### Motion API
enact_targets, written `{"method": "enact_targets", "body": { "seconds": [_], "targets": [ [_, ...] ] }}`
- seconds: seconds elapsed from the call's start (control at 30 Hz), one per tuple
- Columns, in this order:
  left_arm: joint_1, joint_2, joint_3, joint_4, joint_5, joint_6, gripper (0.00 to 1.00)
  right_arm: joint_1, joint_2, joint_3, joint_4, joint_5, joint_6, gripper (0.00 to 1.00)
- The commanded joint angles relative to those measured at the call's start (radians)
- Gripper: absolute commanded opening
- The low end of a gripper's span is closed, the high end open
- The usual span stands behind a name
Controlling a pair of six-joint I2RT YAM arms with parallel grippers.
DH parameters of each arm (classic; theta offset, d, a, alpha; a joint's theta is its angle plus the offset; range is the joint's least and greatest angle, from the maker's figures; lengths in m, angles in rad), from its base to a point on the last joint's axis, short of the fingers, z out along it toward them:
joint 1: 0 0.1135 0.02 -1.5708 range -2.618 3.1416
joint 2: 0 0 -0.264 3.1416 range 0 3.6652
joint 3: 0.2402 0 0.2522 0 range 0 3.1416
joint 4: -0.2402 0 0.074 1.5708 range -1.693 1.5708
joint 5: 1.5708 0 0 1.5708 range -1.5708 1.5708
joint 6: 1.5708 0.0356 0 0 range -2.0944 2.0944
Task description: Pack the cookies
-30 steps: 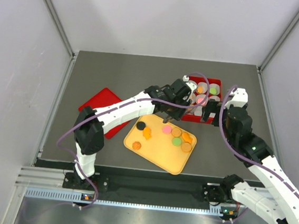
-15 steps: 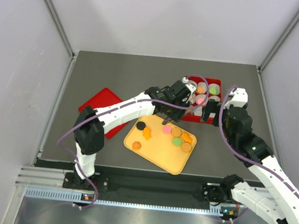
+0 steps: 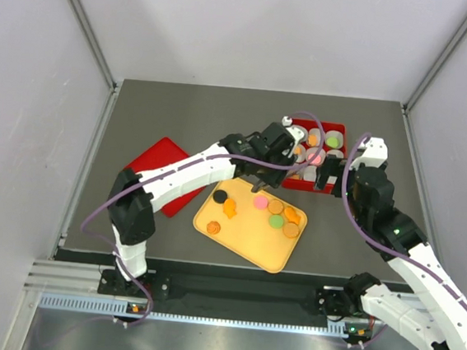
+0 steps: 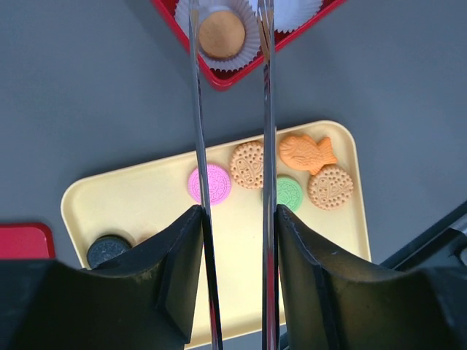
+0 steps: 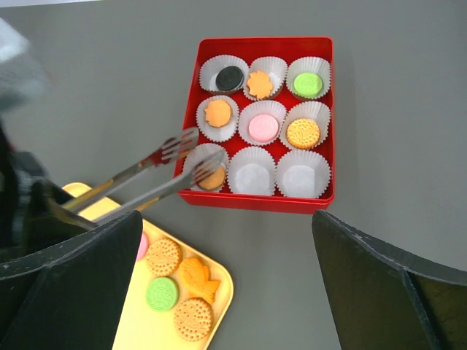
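The left gripper [image 4: 235, 215] is closed on a pair of metal tongs [image 5: 175, 146], with its black fingers pressing the two arms from outside. The tips of the tongs stand apart, one on each side of a white paper cup in the red box [image 5: 260, 41]. A round brown-orange cookie [image 4: 222, 33] lies in that cup. The left tip is just beside the cookie's edge and the right tip is a little apart from it. In the right wrist view the box holds nine white paper cups [image 5: 254, 177] in three rows. This cup is at the 7 o'clock corner, and the two other cups of its row hold nothing. The six cups farther away hold one cookie each: black, orange and green in the far row, then orange, pink and tan in the middle row. In the top view the box sits at 1 o'clock from the yellow tray [image 3: 252, 239]. On the tray lie the other cookies [image 3: 276, 221], among them a pink cookie [image 4: 209, 184], a green cookie [image 4: 289, 193], a fish-shaped orange cookie [image 4: 305, 153], two tan round ones, and a black cookie [image 4: 109, 250] well apart toward the 9 o'clock end. A red lid [image 3: 157, 155] lies on the grey table [image 3: 190, 113] at 10 o'clock from the tray. The right gripper [image 5: 226, 219] hangs near the 5 o'clock edge of the box, holding nothing, with its jaws spread wide.
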Motion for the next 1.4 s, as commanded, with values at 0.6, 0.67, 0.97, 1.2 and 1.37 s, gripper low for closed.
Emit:
{"method": "enact_targets", "body": {
  "seconds": [0.6, 0.67, 0.97, 1.2, 1.37],
  "targets": [
    [-0.005, -0.495, -0.362, -0.14, -0.039, -0.064, 0.48, -0.013, 0.017, 0.009, 0.031, 0.007, -0.011, 1.0],
    [-0.006, -0.504, -0.391, -0.139, -0.03, -0.066, 0.48, -0.013, 0.02, 0.009, 0.031, 0.009, -0.012, 1.0],
    [-0.026, -0.457, -0.462, -0.102, 0.015, -0.063, 0.49, -0.013, 0.023, 0.009, 0.027, 0.013, -0.014, 0.99],
    [-0.031, -0.426, -0.468, -0.09, 0.033, -0.048, 0.51, -0.013, 0.029, 0.011, 0.027, 0.012, -0.014, 1.0],
    [-0.032, -0.403, -0.468, -0.083, 0.036, -0.041, 0.52, -0.015, 0.026, 0.012, 0.028, 0.012, -0.016, 1.0]
  ]
}}
